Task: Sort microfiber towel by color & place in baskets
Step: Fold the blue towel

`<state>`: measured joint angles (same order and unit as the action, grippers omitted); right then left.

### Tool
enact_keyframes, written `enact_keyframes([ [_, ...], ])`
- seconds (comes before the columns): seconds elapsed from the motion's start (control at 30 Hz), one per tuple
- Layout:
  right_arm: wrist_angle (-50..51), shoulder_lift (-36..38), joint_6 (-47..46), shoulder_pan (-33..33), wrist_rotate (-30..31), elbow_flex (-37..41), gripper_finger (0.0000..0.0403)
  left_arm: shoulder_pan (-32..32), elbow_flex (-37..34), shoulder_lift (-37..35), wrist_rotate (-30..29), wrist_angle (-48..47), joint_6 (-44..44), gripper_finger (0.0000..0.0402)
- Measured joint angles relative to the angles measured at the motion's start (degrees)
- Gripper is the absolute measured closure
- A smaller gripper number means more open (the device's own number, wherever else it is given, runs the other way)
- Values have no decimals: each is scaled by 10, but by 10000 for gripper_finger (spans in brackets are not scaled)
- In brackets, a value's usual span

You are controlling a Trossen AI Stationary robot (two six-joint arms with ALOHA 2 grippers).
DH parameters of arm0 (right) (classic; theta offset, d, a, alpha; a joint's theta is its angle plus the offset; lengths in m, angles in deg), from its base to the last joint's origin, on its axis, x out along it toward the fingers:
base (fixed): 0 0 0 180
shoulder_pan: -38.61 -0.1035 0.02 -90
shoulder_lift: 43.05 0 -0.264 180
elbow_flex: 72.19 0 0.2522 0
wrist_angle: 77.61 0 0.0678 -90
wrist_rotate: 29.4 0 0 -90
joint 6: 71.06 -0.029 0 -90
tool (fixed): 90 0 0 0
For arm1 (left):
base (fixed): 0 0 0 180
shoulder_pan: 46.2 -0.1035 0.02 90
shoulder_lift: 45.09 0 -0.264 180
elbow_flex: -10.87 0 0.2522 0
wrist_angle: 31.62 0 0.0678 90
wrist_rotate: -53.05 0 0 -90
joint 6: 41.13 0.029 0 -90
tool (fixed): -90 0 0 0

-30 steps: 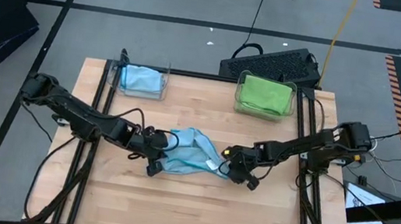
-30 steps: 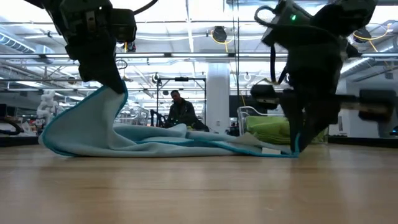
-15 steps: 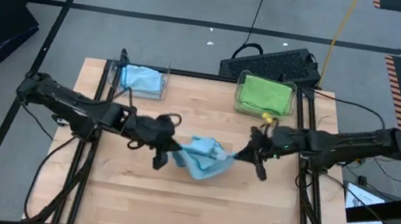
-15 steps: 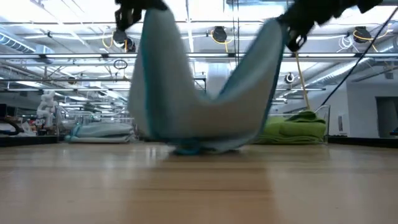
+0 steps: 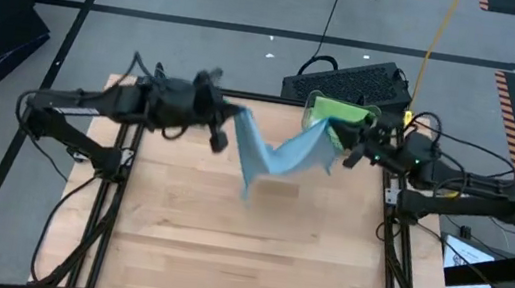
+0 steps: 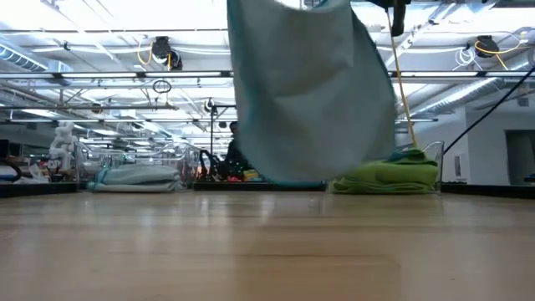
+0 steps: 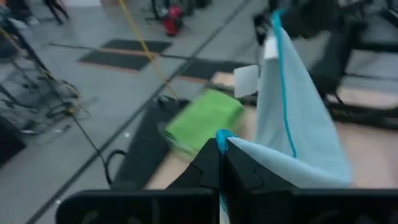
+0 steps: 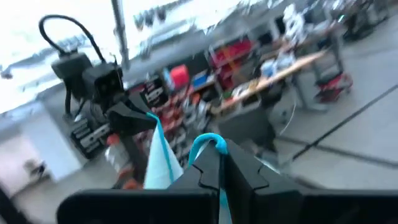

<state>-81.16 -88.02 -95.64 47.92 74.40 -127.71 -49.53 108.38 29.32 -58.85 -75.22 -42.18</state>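
Two jaws clamped on blue towel [image 5: 277, 152], lifted | left basket hidden | green towel [image 5: 335, 110] partly covered

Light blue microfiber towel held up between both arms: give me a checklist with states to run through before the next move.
1. Left gripper shut on a corner of the light blue microfiber towel: ok.
2. Right gripper shut on the opposite corner: ok.
3. Towel clear of the wooden table: ok.
4. Clear plastic basket holding the folded blue towel unobstructed: cannot tell.
5. Clear basket with the green towel undisturbed: ok.
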Motion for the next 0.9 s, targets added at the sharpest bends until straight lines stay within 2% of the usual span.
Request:
enact_keyframes([
  [0.17,0,0,-14,48,-17,0,401,-55,14,-3,55,-11,20,390],
  [0.4,123,4,-106,61,-173,0,401,-69,2,-8,151,-191,-15,392],
  [0.5,191,4,-140,48,-246,0,401,-49,-13,-8,191,-249,-43,396],
  [0.63,290,3,-169,25,-325,0,401,-11,-63,-13,228,-266,-83,394],
  [0.77,366,3,-206,2,-373,0,401,42,-121,-14,253,-265,-129,395],
  [0.9,412,3,-247,-22,-390,0,401,96,-180,-14,262,-233,-183,395],
])
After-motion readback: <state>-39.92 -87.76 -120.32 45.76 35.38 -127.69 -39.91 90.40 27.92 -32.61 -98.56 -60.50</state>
